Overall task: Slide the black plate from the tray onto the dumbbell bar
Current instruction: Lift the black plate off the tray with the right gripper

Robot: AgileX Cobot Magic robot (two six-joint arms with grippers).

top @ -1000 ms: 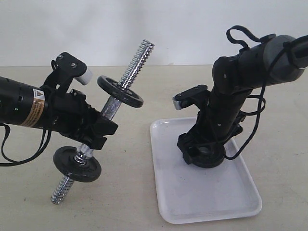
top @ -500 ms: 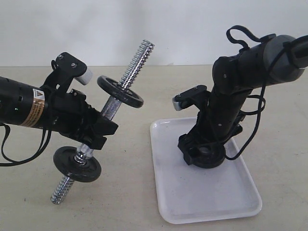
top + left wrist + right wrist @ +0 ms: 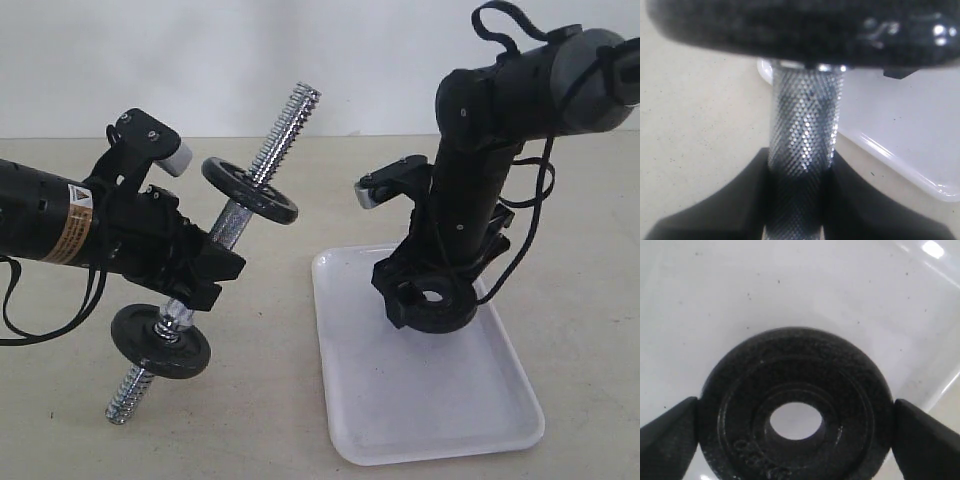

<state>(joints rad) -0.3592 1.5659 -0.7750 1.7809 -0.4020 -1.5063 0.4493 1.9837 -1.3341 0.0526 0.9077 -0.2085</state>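
The right claw (image 3: 432, 302) is clamped on the black plate (image 3: 447, 318), one finger (image 3: 670, 432) pressed against each side of its rim. The plate is held roughly flat over the far half of the tray (image 3: 430, 405), its face turned up. The white of the tray (image 3: 790, 285) shows through the centre hole in the right wrist view. Whether the plate's underside touches the tray floor cannot be told.

Well apart from it, over the bare tabletop (image 3: 270, 400) to the left of the tray, the left claw (image 3: 205, 265) is closed around the knurled middle of the dumbbell bar (image 3: 235, 222). The bar is tilted, with its upper threaded end pointing up and to the right. Two more black discs already sit on it: an upper disc (image 3: 250, 190) above the grip and a lower disc (image 3: 160, 342) below it, with bare thread sticking out past each.
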